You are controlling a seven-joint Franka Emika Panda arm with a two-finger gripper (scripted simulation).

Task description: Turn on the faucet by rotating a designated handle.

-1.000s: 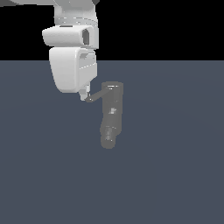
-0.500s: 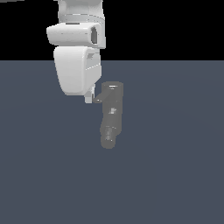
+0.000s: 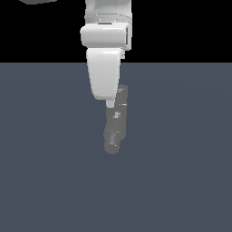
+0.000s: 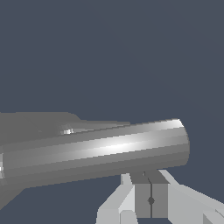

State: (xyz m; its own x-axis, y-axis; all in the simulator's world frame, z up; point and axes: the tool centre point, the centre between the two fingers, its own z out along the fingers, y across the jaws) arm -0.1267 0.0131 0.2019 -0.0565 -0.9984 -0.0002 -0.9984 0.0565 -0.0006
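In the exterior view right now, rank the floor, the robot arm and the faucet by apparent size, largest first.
1. Floor: fills the lower frame.
2. Robot arm: may look bigger from nearness to the camera.
3. Faucet: smallest, its top partly hidden behind the arm.

a bare simulated test scene is shown, not a furnished room: a flat, uniform slate-blue surface point(image 3: 181, 181) is met by a plain black backdrop along a straight horizon. only a smooth white arm point(image 3: 105, 68) and a plainly shaded gray faucet point(image 3: 115, 124) are rendered, without texture or clutter.
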